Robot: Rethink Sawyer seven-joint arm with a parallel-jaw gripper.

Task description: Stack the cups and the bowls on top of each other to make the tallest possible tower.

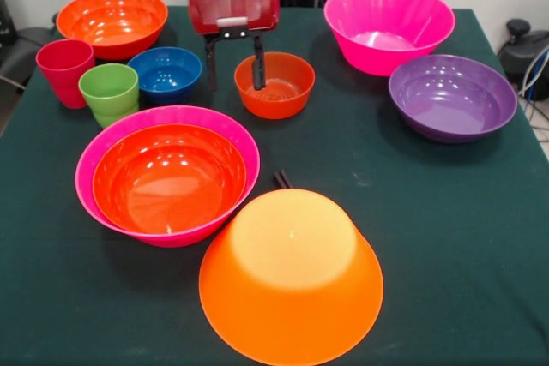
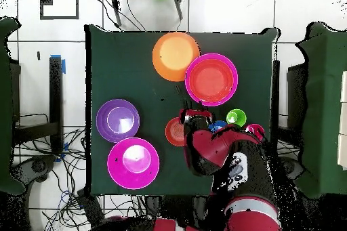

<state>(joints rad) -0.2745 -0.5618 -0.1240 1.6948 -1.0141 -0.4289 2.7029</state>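
Note:
My gripper (image 1: 233, 81) is open and low over the table. One finger (image 1: 258, 66) is in front of the small orange-red bowl (image 1: 276, 87) and the other stands just outside its left rim, beside the small blue bowl (image 1: 165, 72). The red-pink cup (image 1: 64, 70) and the lime green cup (image 1: 109, 92) stand upright at the left. A red-orange bowl (image 1: 167, 179) sits nested in a large magenta bowl (image 1: 167, 115). The large light orange bowl (image 1: 290, 276) lies upside down at the front. In the overhead view the arm covers the gripper (image 2: 193, 116) and part of the blue bowl (image 2: 217, 126).
A second red-orange bowl (image 1: 111, 21) stands at the back left. A second large magenta bowl (image 1: 389, 25) stands at the back right, with the purple bowl (image 1: 452, 96) in front of it. A small dark object (image 1: 282, 179) lies on the green cloth mid-table.

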